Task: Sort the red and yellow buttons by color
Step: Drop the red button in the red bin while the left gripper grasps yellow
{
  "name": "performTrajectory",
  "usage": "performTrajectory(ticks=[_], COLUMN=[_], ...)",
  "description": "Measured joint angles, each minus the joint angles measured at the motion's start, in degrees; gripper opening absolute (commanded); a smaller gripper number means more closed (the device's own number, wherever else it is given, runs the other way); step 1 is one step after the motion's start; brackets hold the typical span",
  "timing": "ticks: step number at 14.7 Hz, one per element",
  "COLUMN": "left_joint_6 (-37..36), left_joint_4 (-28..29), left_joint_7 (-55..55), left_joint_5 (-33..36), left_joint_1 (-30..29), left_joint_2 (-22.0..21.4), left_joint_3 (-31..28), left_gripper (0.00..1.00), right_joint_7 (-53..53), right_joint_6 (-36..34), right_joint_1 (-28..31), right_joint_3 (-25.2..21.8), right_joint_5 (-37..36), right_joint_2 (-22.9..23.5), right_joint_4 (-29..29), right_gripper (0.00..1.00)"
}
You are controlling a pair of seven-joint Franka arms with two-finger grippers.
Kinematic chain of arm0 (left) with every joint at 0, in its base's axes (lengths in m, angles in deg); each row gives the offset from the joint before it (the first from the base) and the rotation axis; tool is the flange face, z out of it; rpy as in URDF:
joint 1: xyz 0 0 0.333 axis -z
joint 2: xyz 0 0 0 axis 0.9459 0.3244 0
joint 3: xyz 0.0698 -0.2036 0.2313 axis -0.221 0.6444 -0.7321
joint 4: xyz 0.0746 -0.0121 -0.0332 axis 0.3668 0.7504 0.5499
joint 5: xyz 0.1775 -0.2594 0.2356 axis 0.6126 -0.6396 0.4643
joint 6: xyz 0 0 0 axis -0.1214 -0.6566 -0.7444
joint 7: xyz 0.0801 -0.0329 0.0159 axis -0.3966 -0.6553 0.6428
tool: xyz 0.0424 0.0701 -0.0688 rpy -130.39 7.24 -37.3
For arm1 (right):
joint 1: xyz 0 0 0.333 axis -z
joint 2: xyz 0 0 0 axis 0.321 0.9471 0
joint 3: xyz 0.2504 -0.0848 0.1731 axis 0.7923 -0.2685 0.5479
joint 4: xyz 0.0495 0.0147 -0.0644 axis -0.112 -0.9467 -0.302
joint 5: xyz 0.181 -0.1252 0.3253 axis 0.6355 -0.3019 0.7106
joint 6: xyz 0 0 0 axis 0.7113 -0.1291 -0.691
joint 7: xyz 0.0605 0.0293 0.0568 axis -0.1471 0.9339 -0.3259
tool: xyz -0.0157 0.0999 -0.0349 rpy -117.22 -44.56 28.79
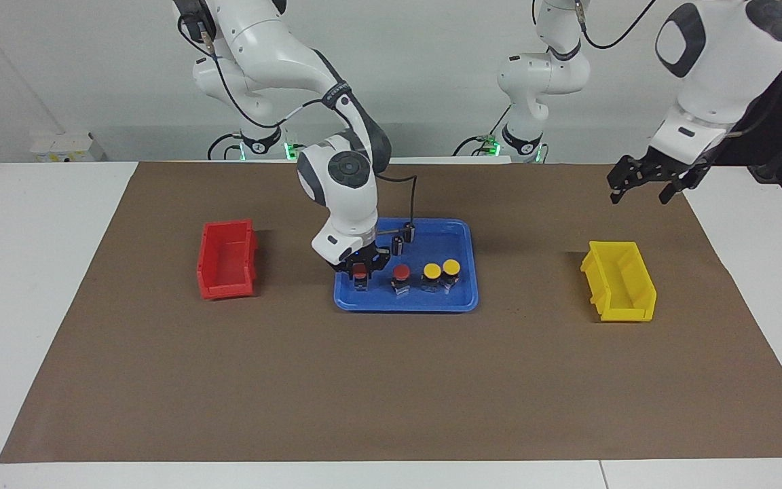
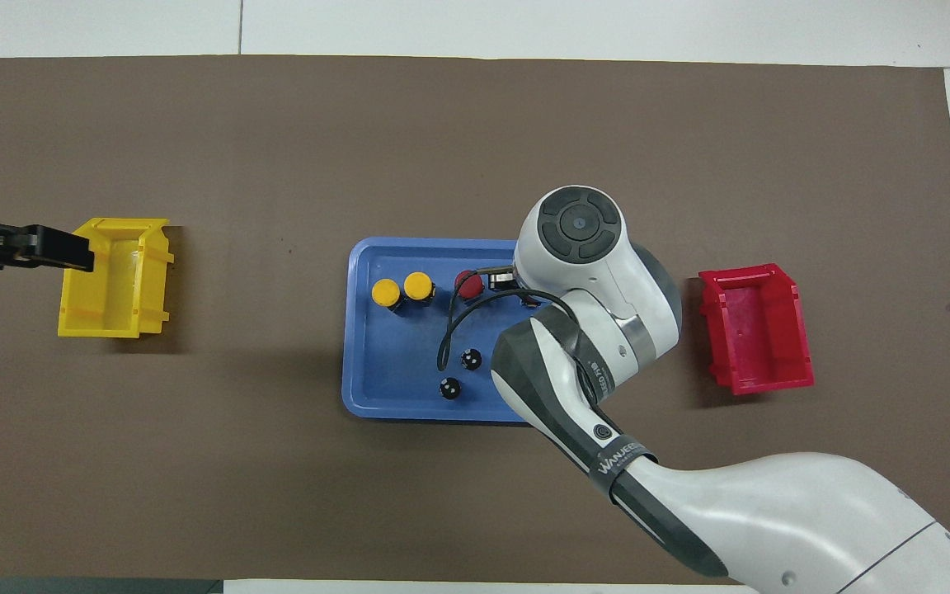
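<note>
Brown mat (image 1: pixel 391 380) on white table (image 1: pixel 24 272) — tray (image 1: pixel 462 234), two bins.

Tray (image 1: pixel 462 234), bins (image 1: pixel 227 261) – glossy plastic; mat (image 1: pixel 391 380) matt (paper-like).
</note>
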Motion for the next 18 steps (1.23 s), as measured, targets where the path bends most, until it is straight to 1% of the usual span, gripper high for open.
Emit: performTrajectory(ticks=[2, 3, 5, 6, 8, 10, 13, 14, 16, 18], left_joint_6=[4.5, 6.2, 9.9, 11.4, 13.7, 16.8, 21.6, 22.4, 23.3, 24.6], left_joint_4=[2.0, 2.4, 2.7, 2.7, 2.8, 3.7, 6.7, 7.4, 7.9, 8.2], left_joint_7=[7.6, 11.3, 18.6, 20.7, 23.0, 25.1, 27.5, 27.8, 27.7, 24.5], left_joint_5=[0.0, 0.0, 0.0, 0.0, 0.0, 0.0, 0.0, 0.0, 0.0, 0.0], left_joint_1=[5.4, 8.2, 13.8, 15.7, 18.0, 19.6, 22.0, 22.9, 24.2, 24.9], left_joint_2=[1.5, 2.7, 6.2, 8.0, 10.7, 11.8, 12.0, 12.2, 12.9, 13.6], left_joint_3=[0.3, 0.4, 0.6, 0.7, 0.7, 0.8, 0.8, 0.8, 0.8, 0.8], left_gripper=[0.97, 0.94, 0.8, 0.75, 0.75, 0.75, 0.76, 0.76, 0.8, 0.82], right_joint_7=[-0.1, -1.0, -8.6, -13.5, -22.7, -29.8, -36.3, -37.1, -37.5, -37.5], right_joint_6=[-2.1, -4.7, -11.6, -14.1, -15.5, -13.3, -5.0, -3.2, -2.0, 0.6], right_joint_1=[0.5, 1.4, 6.2, 9.3, 16.0, 21.6, 26.8, 27.5, 27.9, 27.9], right_joint_3=[-0.2, -0.2, -0.3, -0.3, -0.4, -0.5, -0.6, -0.6, -0.6, -0.6], right_joint_5=[0.0, 0.0, 0.0, 0.0, 1.1, 1.7, 1.8, 1.8, 1.8, 1.8], right_joint_2=[-0.8, -2.0, -7.1, -10.4, -17.1, -21.6, -24.4, -24.8, -25.5, -26.3], right_joint_4=[1.5, 2.9, 3.7, 2.5, -3.2, -10.1, -19.9, -22.1, -24.5, -26.7], right_gripper=[0.16, 0.16, 0.16, 0.16, 0.16, 0.16, 0.16, 0.16, 0.16, 0.16])
